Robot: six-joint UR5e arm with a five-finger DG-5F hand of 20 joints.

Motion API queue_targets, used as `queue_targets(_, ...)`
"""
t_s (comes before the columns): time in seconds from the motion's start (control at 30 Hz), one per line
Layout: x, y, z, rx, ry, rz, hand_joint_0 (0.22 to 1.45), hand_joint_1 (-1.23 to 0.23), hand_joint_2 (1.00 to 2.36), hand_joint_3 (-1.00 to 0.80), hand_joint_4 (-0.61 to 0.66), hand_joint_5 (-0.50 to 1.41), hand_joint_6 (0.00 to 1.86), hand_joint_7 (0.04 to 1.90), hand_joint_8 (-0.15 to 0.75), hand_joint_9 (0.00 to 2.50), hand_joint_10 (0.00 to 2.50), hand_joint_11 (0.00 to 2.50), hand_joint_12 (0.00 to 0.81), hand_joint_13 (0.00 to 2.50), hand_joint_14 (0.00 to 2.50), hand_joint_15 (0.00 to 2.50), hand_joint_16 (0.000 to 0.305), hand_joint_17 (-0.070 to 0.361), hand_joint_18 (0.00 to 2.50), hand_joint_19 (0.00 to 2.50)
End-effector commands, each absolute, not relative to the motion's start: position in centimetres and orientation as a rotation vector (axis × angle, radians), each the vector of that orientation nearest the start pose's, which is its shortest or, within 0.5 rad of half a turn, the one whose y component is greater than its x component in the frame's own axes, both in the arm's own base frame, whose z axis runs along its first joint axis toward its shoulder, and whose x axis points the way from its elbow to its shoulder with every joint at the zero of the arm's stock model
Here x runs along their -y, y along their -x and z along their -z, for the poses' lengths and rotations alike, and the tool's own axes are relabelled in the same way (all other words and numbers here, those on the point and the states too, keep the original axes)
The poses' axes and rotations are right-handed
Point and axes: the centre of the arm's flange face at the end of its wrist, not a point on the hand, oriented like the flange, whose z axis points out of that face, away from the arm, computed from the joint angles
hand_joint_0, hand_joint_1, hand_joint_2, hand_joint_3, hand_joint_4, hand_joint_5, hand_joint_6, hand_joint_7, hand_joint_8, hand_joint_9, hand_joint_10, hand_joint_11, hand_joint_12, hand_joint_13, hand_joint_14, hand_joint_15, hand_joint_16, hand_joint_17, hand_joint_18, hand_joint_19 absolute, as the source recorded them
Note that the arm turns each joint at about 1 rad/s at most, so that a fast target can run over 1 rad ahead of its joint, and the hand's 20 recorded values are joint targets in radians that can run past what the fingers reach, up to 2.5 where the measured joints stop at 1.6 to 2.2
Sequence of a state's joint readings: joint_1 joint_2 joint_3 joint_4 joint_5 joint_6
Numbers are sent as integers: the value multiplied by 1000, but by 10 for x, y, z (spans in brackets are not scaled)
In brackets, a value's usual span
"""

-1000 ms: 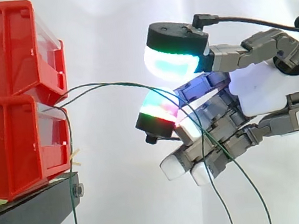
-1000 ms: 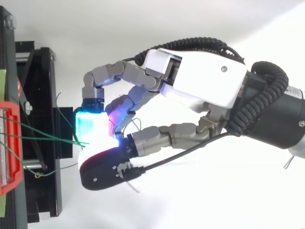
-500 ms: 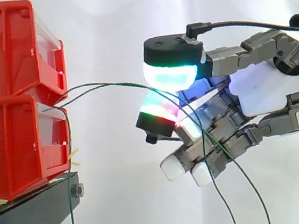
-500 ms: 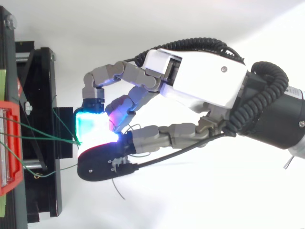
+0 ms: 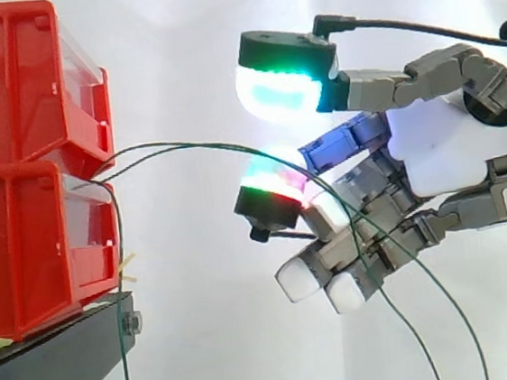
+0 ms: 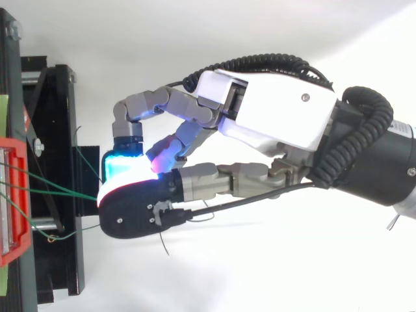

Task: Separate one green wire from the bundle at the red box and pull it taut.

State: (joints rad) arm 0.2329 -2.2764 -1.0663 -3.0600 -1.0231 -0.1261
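Two stacked red bins (image 5: 24, 250) stand at the left on a black stand (image 5: 46, 375). Thin green wires (image 5: 194, 146) leave the gap between the bins, arc slackly to the right and lie across the curled fingers of my hand (image 5: 458, 155), then hang down past them. One more green wire (image 5: 123, 349) drops straight down by the stand. The thumb's green-glowing pad (image 5: 281, 92) stands well above the red-and-green pad (image 5: 275, 183) of a finger, with a clear gap between them, so nothing is pinched. From above, the wires (image 6: 58, 188) run from the bin's edge (image 6: 8, 250) under the hand (image 6: 273, 123).
The black stand (image 6: 58, 130) juts out toward the hand, its edge just left of the fingertips. A white curtain lies behind and below everything. A short loose wire end (image 6: 162, 246) sticks out beside the thumb.
The thumb has lifted away from the finger pad, widening the gap over the wires. The hanging wire ends have swung a little to the right.
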Motion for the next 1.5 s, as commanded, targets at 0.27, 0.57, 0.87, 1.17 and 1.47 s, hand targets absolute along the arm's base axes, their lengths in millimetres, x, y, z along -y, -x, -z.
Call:
queue_targets(0.27, 10, -759, -300, -1040, -1382, -924, 487, -509, 1000, -500, 235, -145, 666, 1390, 424, 1240, 21, 818, 427, 1184, 21, 690, 66, 148, 913, 544)
queue_targets(0.57, 9, -759, -299, -1042, -1382, -917, 489, -525, 1000, -500, 231, -150, 671, 1374, 412, 1273, 25, 975, 418, 1283, 25, 911, 67, 150, 947, 575)
queue_targets(0.87, 8, -757, -277, -992, -1379, -969, 488, -554, 1000, -500, 234, -162, 682, 1338, 384, 1235, 20, 1213, 394, 1318, 25, 1105, 67, 151, 959, 600)
queue_targets(1.17, 7, -757, -277, -995, -1378, -968, 483, -604, 1000, -500, 239, -165, 687, 1340, 375, 1240, 21, 1252, 386, 1349, 25, 1183, 68, 153, 967, 609)
queue_targets(1.47, 6, -757, -278, -995, -1376, -970, 568, -758, 1000, -500, 220, -190, 746, 1329, 344, 1206, 21, 1307, 330, 1336, 26, 1261, 63, 141, 945, 654)
